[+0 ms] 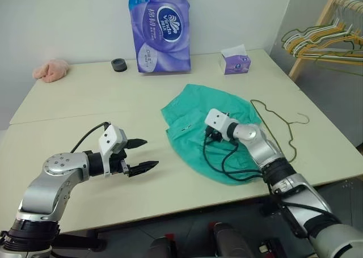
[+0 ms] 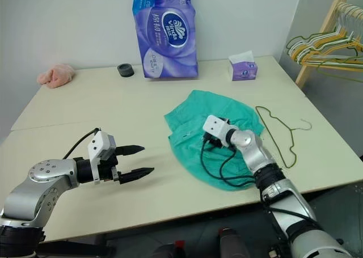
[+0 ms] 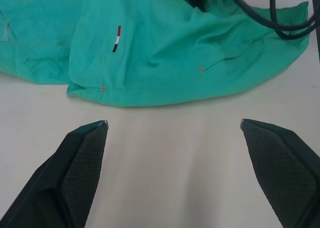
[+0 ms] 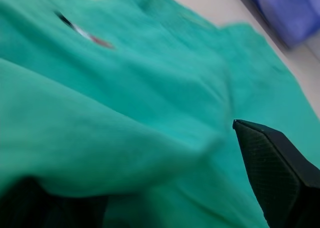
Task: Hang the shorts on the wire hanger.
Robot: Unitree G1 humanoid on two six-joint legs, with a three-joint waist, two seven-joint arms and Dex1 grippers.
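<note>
A: Counter [image 1: 85,99] first. What lies on it?

B: Pale counter, 2 tops butted together. The shorts [image 1: 193,108] lie crumpled right of centre, a rumpled teal heap. A small striped tag [image 3: 116,38] shows on the cloth near 1 hem.

A: The hanger?

B: The hanger [image 1: 283,127] lies flat on the counter just right of the shorts, hook toward the right edge. Its near-left part runs against or under the cloth; I cannot tell which.

A: Arms?

B: The right gripper [image 2: 211,134] is down over the middle of the shorts, pointing left. In its wrist view cloth is bunched over 1 finger and the other finger [image 4: 280,163] stands clear beside the fold. Jaws spread, cloth between them, but a grip I cannot confirm.

A: Left side?

B: The left gripper [image 1: 140,155] hovers above bare counter left of the shorts, pointing at them, apart from the cloth. Jaws wide, nothing in them.

A: Back of the counter?

B: A purple tissue pack [image 1: 160,28] upright by the wall, a tissue box [image 1: 235,62] to its right, a black roll [image 1: 119,64] to its left, a pink lump [image 1: 51,70] at the far left corner. A rack of hangers [image 1: 329,39] stands off the counter, right.
</note>
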